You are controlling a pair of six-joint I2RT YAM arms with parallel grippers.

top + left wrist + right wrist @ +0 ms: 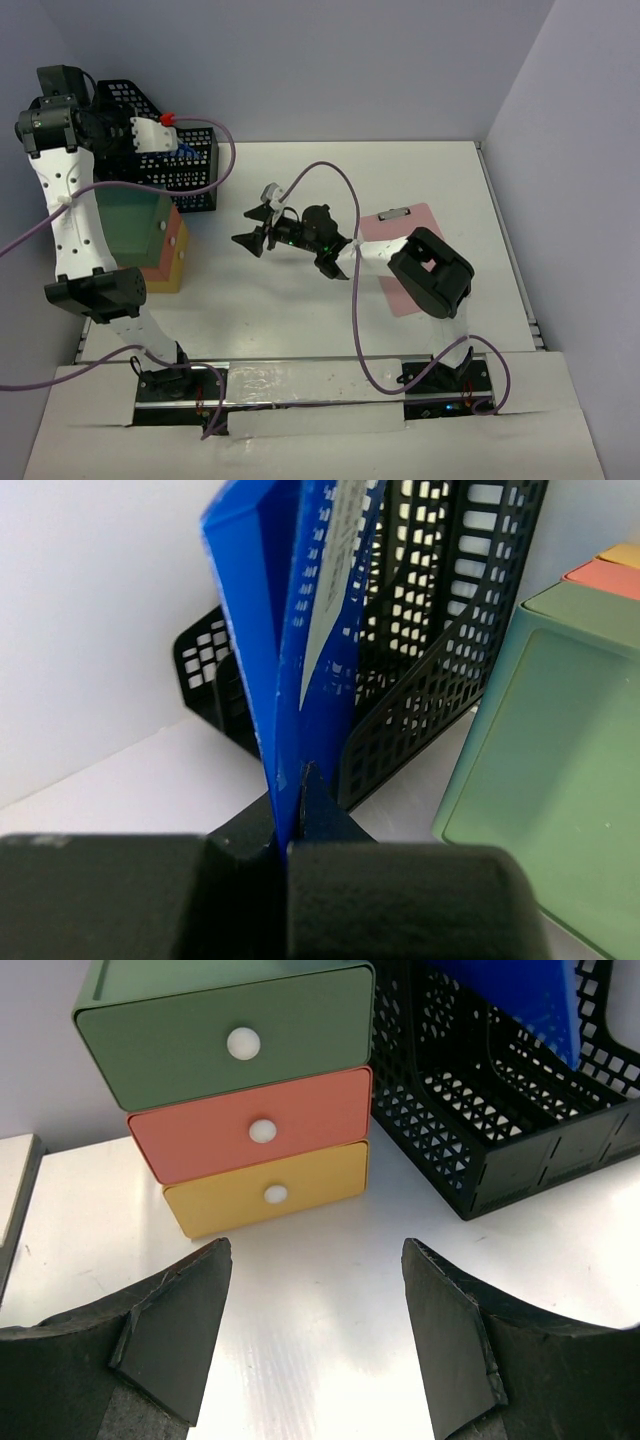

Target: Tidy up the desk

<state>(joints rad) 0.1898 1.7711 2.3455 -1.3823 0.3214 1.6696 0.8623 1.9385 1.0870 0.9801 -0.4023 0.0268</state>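
The white desk (pixel 420 170) carries a black mesh file rack (pixel 185 175) at the back left. My left gripper (pixel 178 148) is over the rack, shut on the edge of a blue folder (pixel 290 630). The folder hangs tilted over the rack in the right wrist view (pixel 520 1000). In the left wrist view the left gripper (pixel 290 800) pinches the folder between both jaws. My right gripper (pixel 255 228) is open and empty, over the middle of the desk. It also shows in the right wrist view (pixel 315 1260), facing the drawer unit.
A three-drawer unit (pixel 150 240) in green (pixel 230 1040), pink (pixel 255 1125) and yellow (pixel 270 1190) stands beside the rack (pixel 500 1090), drawers shut. A pink clipboard (pixel 400 225) lies on the right under my right arm. Lavender walls enclose the desk.
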